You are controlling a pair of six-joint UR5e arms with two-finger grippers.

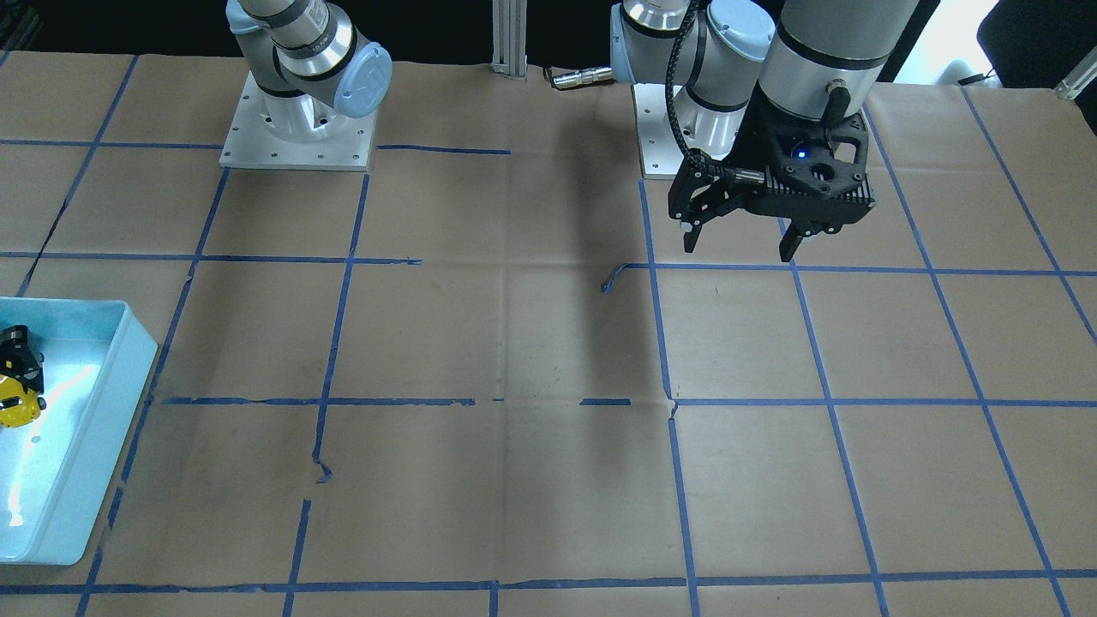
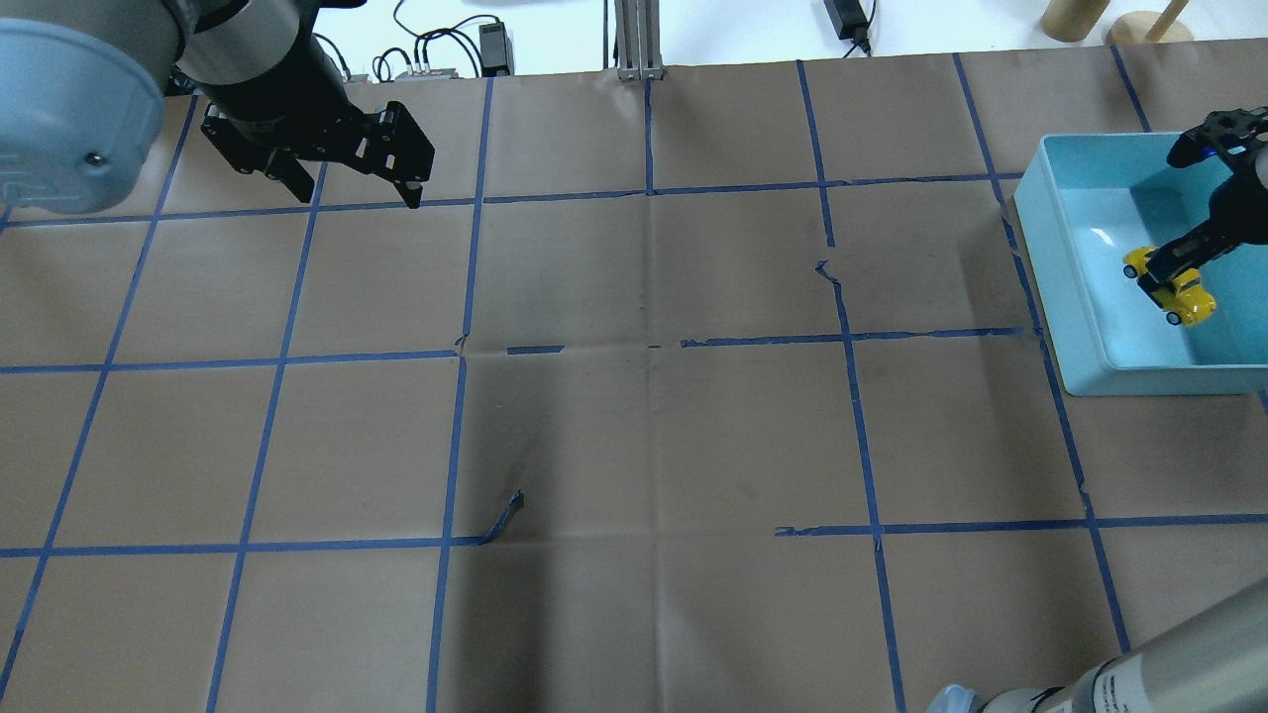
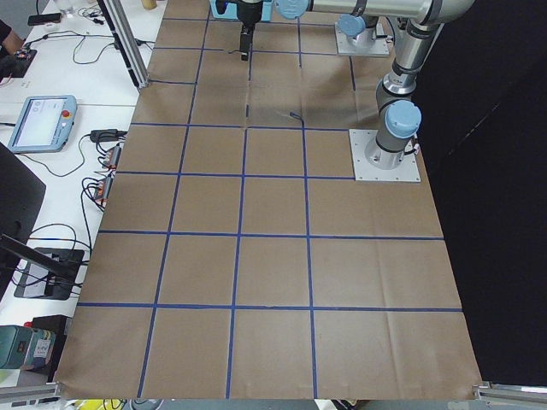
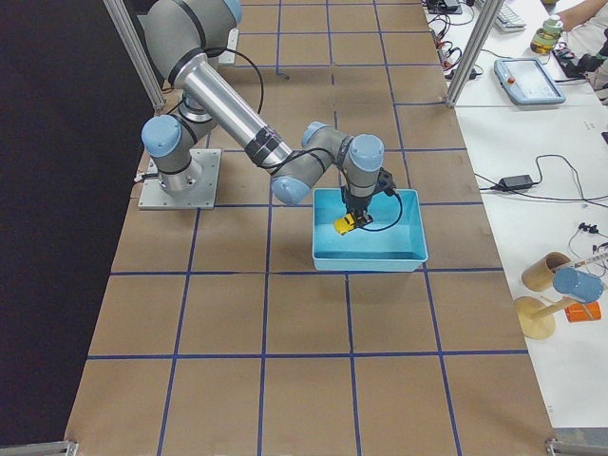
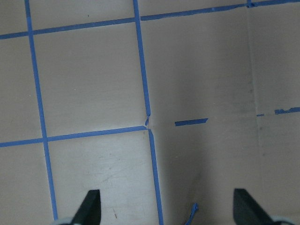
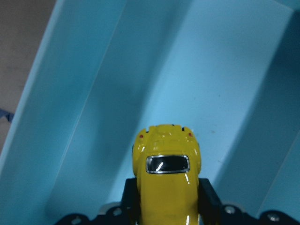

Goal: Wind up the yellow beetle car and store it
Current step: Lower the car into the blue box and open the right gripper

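The yellow beetle car sits between the fingers of my right gripper, which is shut on its sides. The car is low inside the light-blue bin; I cannot tell whether its wheels touch the floor. The car also shows in the overhead view, the front-facing view and the exterior right view. My left gripper is open and empty. It hovers above the bare table far from the bin, and also shows in the front-facing view and its own wrist view.
The bin stands well in from the table's edges on my right side. A loose curl of blue tape lies on the brown paper near the table's middle. The arm bases and an aluminium post stand at the table's edges.
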